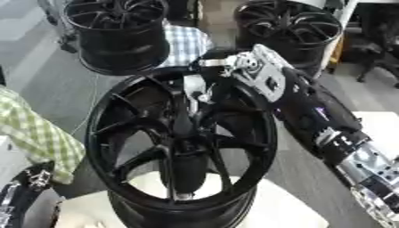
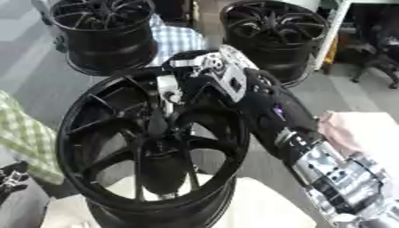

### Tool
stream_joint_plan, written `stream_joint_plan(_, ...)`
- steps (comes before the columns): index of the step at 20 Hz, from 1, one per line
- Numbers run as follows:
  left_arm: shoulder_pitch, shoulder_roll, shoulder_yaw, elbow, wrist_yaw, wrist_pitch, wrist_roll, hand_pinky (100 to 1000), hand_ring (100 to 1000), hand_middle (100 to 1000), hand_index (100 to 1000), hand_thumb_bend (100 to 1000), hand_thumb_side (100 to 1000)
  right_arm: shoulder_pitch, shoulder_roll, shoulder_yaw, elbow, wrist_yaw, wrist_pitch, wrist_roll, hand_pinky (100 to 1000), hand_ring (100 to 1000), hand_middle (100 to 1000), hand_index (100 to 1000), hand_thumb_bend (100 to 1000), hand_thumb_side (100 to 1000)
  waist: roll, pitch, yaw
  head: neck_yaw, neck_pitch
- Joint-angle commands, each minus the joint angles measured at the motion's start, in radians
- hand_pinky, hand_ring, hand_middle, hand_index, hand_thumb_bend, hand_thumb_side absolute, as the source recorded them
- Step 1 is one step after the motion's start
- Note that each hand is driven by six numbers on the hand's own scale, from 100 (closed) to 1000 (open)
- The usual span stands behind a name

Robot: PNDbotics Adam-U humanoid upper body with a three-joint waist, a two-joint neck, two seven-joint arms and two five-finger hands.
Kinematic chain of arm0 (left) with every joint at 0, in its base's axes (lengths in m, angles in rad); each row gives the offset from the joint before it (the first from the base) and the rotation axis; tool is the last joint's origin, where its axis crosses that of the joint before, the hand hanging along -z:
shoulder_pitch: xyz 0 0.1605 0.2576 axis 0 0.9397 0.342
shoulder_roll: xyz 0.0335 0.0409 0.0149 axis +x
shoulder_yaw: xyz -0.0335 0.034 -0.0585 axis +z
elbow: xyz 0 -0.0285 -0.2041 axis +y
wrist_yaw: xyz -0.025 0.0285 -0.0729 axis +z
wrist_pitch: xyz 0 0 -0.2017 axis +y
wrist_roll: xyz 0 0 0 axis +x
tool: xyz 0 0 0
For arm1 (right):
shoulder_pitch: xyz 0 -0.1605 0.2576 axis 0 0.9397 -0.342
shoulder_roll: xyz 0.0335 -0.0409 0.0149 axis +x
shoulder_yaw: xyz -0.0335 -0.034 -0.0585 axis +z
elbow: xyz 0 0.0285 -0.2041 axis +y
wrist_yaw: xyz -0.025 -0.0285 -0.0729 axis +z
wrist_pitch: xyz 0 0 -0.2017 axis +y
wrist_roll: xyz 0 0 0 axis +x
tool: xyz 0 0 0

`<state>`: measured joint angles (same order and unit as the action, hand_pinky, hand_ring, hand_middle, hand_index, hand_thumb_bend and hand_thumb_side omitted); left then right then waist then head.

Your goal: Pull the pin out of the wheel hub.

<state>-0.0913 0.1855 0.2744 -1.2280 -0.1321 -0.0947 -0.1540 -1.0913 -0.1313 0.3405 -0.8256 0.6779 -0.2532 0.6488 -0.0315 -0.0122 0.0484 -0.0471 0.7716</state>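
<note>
A black multi-spoke wheel hub point(image 1: 181, 142) stands tilted on a white support point(image 1: 280, 209) in the middle. My right arm comes in from the lower right and its hand point(image 1: 234, 71) sits over the hub's upper rim. The fingers curl down among the spokes around a pale silvery pin point(image 2: 166, 91), which stands upright above the hub's centre. How deep the pin's lower end sits is hidden by the spokes. Only a small part of my left hand point(image 1: 35, 178) shows at the lower left edge.
Two more black wheels point(image 1: 117, 31) point(image 1: 288, 26) stand behind. A green-checked cloth point(image 1: 31, 133) hangs close to the hub's left rim. A blue-checked shirt point(image 1: 187, 42) shows behind. A pink cloth point(image 2: 339, 129) lies on a white surface at the right.
</note>
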Motion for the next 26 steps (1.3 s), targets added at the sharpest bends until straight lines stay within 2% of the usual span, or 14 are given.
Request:
stream_joint_plan(1,-0.012,0.016,-0.003,-0.021,-0.004,-0.002,-0.002,752,766,723,808,407,610,-0.041,-0.042,0.003,-0.067,-0.05,0.01,0.002,799,719,484,640,100,222,0.004,-0.008,-0.003,0.002,-0.002)
stream_joint_plan(3,-0.01,0.017,-0.002,-0.02,-0.003,-0.002,-0.002,752,766,723,808,407,610,-0.056,-0.07,0.009,-0.111,-0.086,0.022,0.014,799,717,483,638,100,214,0.003,-0.009,-0.005,0.004,-0.002)
stream_joint_plan(7,-0.006,0.021,0.001,-0.019,-0.001,-0.002,0.0,752,766,723,808,405,609,-0.078,-0.173,-0.006,-0.233,-0.157,0.07,0.012,800,713,481,637,100,191,-0.001,-0.011,-0.014,0.01,-0.002)
stream_joint_plan(9,-0.005,0.023,0.002,-0.018,0.0,-0.002,0.003,751,766,723,807,405,608,-0.064,-0.24,-0.039,-0.298,-0.169,0.099,-0.023,800,711,481,637,100,181,-0.002,-0.011,-0.019,0.014,-0.002)
stream_joint_plan(11,-0.005,0.024,0.005,-0.017,0.002,-0.002,0.007,751,766,723,807,404,608,-0.015,-0.32,-0.093,-0.361,-0.18,0.126,-0.084,799,705,479,634,100,169,-0.003,-0.011,-0.023,0.019,-0.002)
stream_joint_plan(15,-0.004,0.027,0.01,-0.017,0.004,-0.003,0.013,751,766,722,807,404,608,0.163,-0.455,-0.215,-0.439,-0.177,0.182,-0.25,796,694,483,640,100,167,-0.004,-0.007,-0.03,0.028,-0.002)
stream_joint_plan(18,-0.004,0.03,0.015,-0.019,0.007,-0.005,0.019,751,766,722,807,404,607,0.343,-0.511,-0.309,-0.438,-0.129,0.238,-0.364,797,704,537,695,100,174,-0.004,-0.001,-0.036,0.033,-0.002)
stream_joint_plan(19,-0.004,0.03,0.016,-0.02,0.008,-0.005,0.02,750,766,722,807,404,607,0.4,-0.514,-0.341,-0.436,-0.119,0.253,-0.407,802,722,612,764,101,205,-0.004,0.001,-0.037,0.036,-0.002)
stream_joint_plan(20,-0.005,0.03,0.017,-0.02,0.01,-0.005,0.022,750,766,722,807,404,606,0.466,-0.508,-0.38,-0.426,-0.127,0.277,-0.457,811,758,735,863,144,257,-0.003,0.003,-0.039,0.038,-0.002)
stream_joint_plan(21,-0.006,0.031,0.019,-0.02,0.011,-0.005,0.023,750,766,722,807,404,607,0.528,-0.501,-0.412,-0.419,-0.133,0.291,-0.507,820,783,796,905,179,294,-0.002,0.005,-0.041,0.04,-0.002)
stream_joint_plan(22,-0.007,0.031,0.02,-0.021,0.012,-0.006,0.025,750,766,722,807,405,607,0.588,-0.489,-0.444,-0.411,-0.139,0.304,-0.56,827,798,842,928,213,368,-0.001,0.008,-0.044,0.043,-0.002)
stream_joint_plan(23,-0.007,0.032,0.021,-0.02,0.013,-0.006,0.026,750,766,722,807,405,607,0.633,-0.476,-0.467,-0.407,-0.146,0.311,-0.61,827,798,842,928,213,368,-0.001,0.009,-0.046,0.045,-0.002)
stream_joint_plan(24,-0.007,0.032,0.022,-0.021,0.013,-0.007,0.028,750,766,722,806,404,607,0.676,-0.457,-0.491,-0.404,-0.161,0.316,-0.662,824,790,856,931,243,458,0.0,0.011,-0.048,0.047,-0.002)
stream_joint_plan(26,-0.009,0.032,0.023,-0.021,0.015,-0.008,0.03,750,766,722,806,404,606,0.741,-0.419,-0.522,-0.405,-0.201,0.312,-0.769,821,781,852,927,246,508,0.001,0.013,-0.051,0.048,-0.002)
